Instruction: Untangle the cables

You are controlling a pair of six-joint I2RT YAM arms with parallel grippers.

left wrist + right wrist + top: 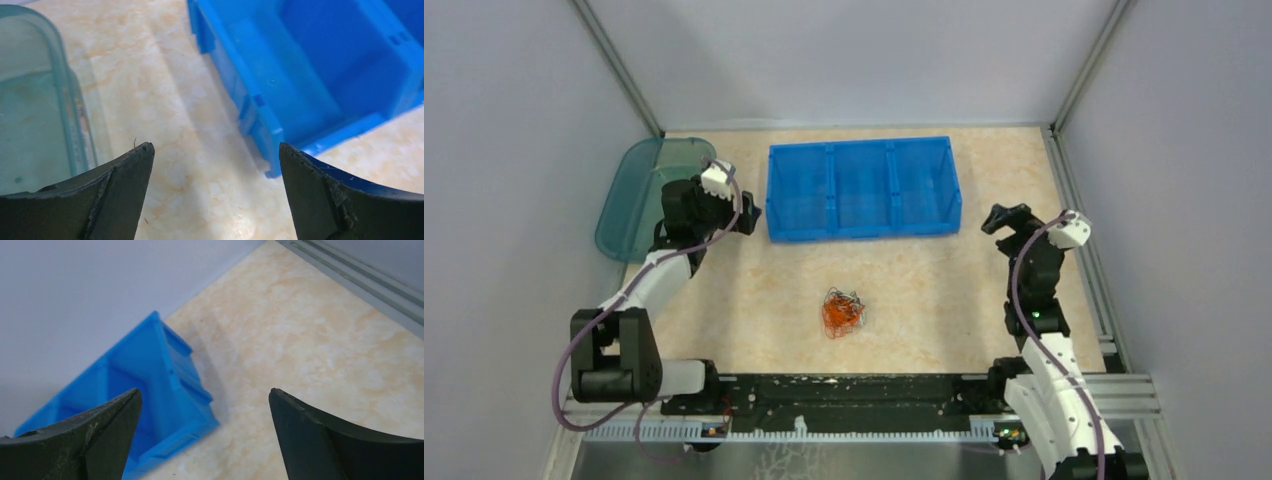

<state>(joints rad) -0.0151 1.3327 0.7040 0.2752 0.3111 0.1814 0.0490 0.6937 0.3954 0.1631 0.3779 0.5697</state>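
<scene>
The left tool (215, 150) stands wide, its two dark fingers spread far apart with nothing between them. Its wrist view looks down on the bare surface (175, 100) just off the left end of the blue bin (260, 120). From above, this tool (746, 214) hangs close beside the bin's left front corner. The forearm runs back and down from it to a folded elbow well in front of the bin's left side. A teal translucent tray (639, 195) lies flat to the left of the bin, partly under that arm's wrist. The right tool (205, 392) is equally wide and empty, and its camera looks across pale surface at the bin's end wall. In the overhead view it (1002, 221) sits just off the bin's right end, pointing towards the bin, on a wrist bent over a nearly upright arm. The cables (842, 313) lie in one small clump, mostly orange-red with dark strands, on the surface in front of the bin's middle compartment. They are well apart from both tools.
</scene>
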